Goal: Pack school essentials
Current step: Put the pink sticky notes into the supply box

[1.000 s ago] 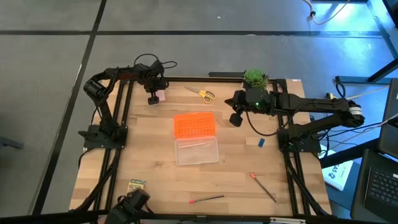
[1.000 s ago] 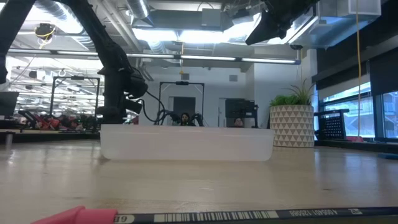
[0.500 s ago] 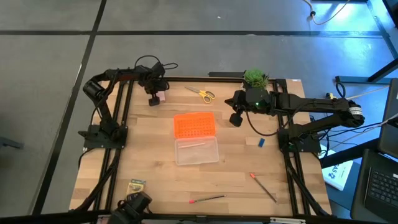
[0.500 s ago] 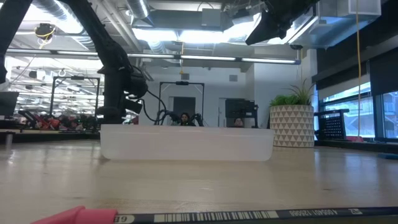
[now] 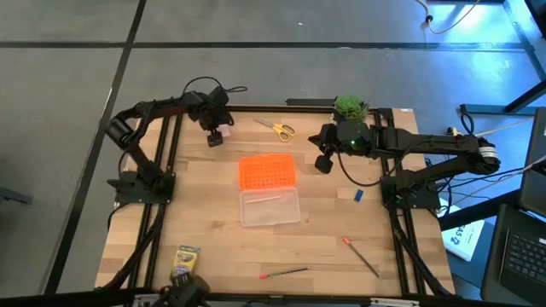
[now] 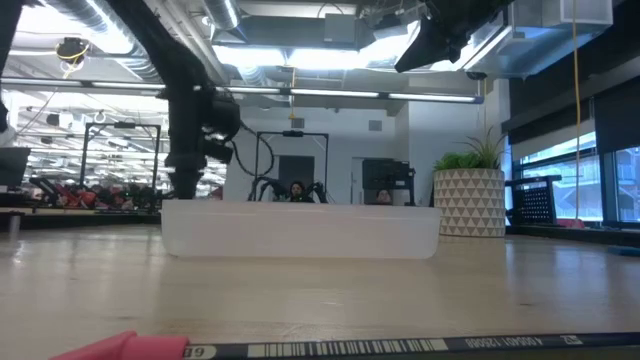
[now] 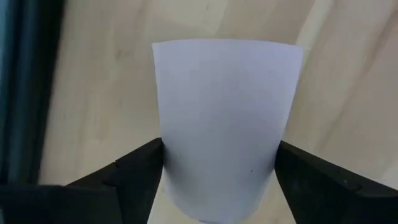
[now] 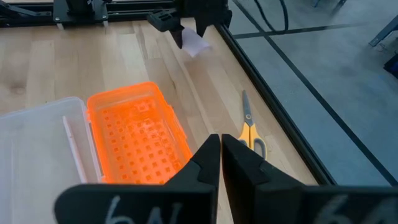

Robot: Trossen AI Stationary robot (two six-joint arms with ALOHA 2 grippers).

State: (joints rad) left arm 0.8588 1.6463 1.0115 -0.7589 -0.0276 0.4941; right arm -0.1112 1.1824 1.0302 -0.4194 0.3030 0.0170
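On a wooden table [image 5: 205, 213], the left gripper [image 5: 217, 136] clamps the pink square pad [image 7: 227, 124] at the far-left corner; light and bendy, it bows between the fingers, best pinched by its edges. The right gripper [image 8: 221, 158] hovers pressed together.

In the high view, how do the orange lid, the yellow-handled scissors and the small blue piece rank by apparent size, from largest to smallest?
1. Orange lid, clearly the largest.
2. Yellow-handled scissors.
3. Small blue piece, the smallest.

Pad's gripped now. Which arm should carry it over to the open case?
Left. The left gripper is shut on the pink pad, near the table's far left corner. The right gripper is shut and empty, hanging right of the clear case.
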